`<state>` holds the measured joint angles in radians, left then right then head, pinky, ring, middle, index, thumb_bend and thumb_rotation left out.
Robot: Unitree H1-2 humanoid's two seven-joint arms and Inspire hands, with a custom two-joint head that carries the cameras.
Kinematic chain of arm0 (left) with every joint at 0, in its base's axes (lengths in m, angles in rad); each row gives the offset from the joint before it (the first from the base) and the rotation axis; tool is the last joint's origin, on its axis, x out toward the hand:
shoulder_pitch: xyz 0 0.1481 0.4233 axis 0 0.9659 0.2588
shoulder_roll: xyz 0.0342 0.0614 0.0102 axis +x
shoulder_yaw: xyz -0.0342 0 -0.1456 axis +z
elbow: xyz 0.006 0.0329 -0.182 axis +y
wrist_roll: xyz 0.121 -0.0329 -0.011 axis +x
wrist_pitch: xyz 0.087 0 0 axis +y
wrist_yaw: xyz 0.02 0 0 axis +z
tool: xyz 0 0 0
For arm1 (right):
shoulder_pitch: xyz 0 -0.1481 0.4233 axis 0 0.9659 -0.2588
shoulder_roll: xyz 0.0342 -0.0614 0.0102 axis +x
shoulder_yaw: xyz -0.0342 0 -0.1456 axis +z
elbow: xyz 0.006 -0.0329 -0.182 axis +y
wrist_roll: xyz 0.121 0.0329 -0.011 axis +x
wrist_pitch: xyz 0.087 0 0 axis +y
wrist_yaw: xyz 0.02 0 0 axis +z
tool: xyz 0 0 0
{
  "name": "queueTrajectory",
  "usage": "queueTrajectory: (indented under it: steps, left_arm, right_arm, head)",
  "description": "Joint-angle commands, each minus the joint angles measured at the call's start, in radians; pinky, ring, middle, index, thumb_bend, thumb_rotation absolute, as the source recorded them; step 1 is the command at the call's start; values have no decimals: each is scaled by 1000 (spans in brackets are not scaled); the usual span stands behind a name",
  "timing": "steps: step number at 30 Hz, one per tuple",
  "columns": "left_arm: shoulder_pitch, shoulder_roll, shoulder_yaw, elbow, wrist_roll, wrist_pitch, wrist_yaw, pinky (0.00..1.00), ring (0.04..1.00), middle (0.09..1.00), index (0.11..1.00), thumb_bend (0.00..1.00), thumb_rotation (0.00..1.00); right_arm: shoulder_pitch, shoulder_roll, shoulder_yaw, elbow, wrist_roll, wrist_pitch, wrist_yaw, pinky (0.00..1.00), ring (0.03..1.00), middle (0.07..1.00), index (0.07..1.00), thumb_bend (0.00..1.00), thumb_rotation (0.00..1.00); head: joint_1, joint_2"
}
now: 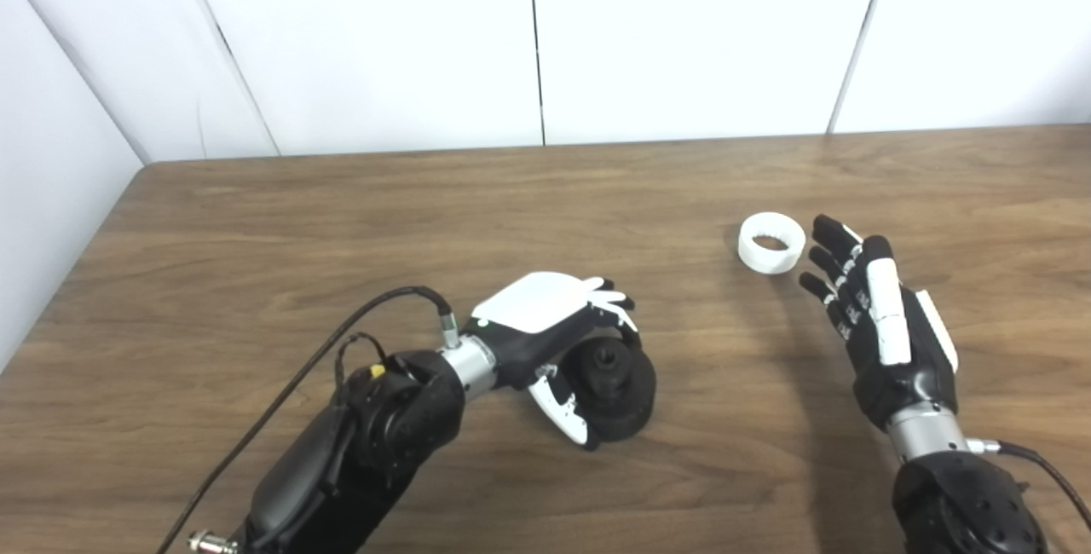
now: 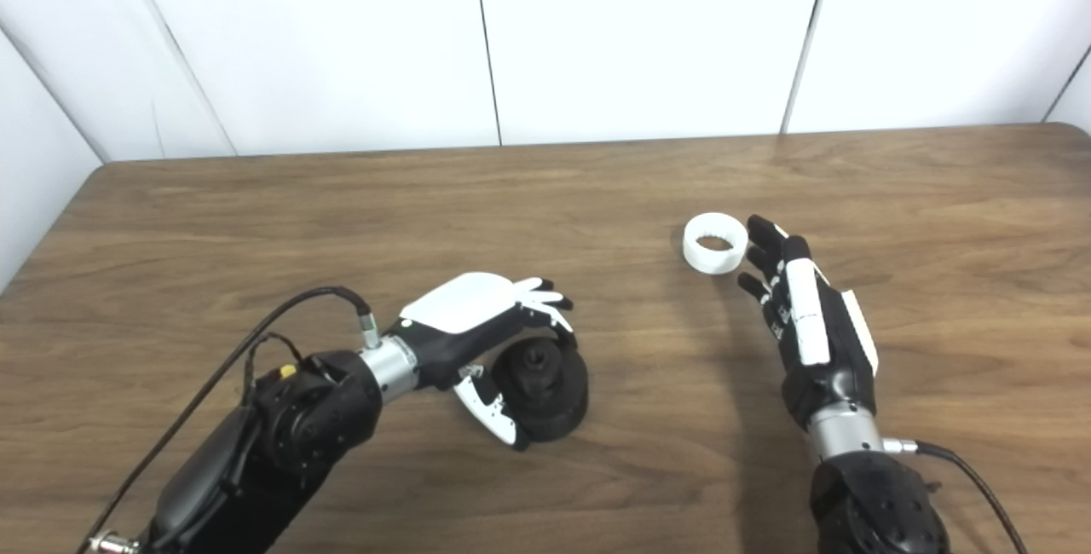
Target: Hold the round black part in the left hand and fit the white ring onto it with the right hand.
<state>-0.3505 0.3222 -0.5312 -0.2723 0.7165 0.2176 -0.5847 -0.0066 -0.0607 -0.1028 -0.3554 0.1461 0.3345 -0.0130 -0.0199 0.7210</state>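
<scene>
Right of centre on the table (image 1: 256, 213), the white ring (image 1: 771, 241) is lying flat; your right hand (image 1: 878, 324) is spread, holding nothing, just beside it. It looks light, rigid, slippery (pinch its outer wall). Lower centre, your left hand (image 1: 554, 328) is cupping the round black part (image 1: 612, 383).

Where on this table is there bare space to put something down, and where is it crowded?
Bare wood runs along the whole far side of the table, and in the wide gap between the round black part and the white ring. It is crowded around the left robot hand, curled over the black part, and where the right robot hand reaches beside the ring.
</scene>
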Motion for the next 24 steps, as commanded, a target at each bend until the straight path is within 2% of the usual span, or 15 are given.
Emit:
queueTrajectory:
  steps: [1, 8, 11, 12, 15, 24]
  left_arm:
    - [-6, -3, -6, -22, 15, -17, -5, 909, 994, 932, 690, 925, 162]
    - [8, -11, -4, -28, 8, -19, -18, 891, 998, 938, 692, 923, 157]
    - [9, -10, -3, -26, 8, -22, -18, 897, 998, 939, 693, 919, 153]
    - [9, -10, -2, -26, 6, -22, -19, 906, 999, 941, 693, 917, 147]
    - [9, -10, -1, -24, 3, -24, -18, 924, 1000, 941, 696, 915, 144]
    - [9, -12, 1, -16, -2, -22, -17, 940, 1000, 943, 701, 919, 152]
  right_arm:
    - [-23, 3, -5, -40, 9, -35, 3, 886, 931, 916, 856, 621, 916]
    - [-26, -5, -4, -43, -6, -35, 1, 873, 930, 916, 854, 612, 911]
    - [-28, -16, -2, -45, -16, -41, 5, 864, 920, 915, 860, 580, 835]
    - [-29, -20, -3, -47, -16, -40, 8, 867, 914, 916, 860, 532, 738]
    - [-34, -28, -10, -55, -7, -36, 9, 865, 908, 916, 855, 511, 656]
    - [-44, -34, -15, -61, 0, -21, 8, 859, 897, 904, 846, 505, 678]
  head:
    - [-1, 1]
    - [-4, 4]
    - [-6, 5]
    - [-6, 4]
    - [-7, 4]
    - [-4, 5]
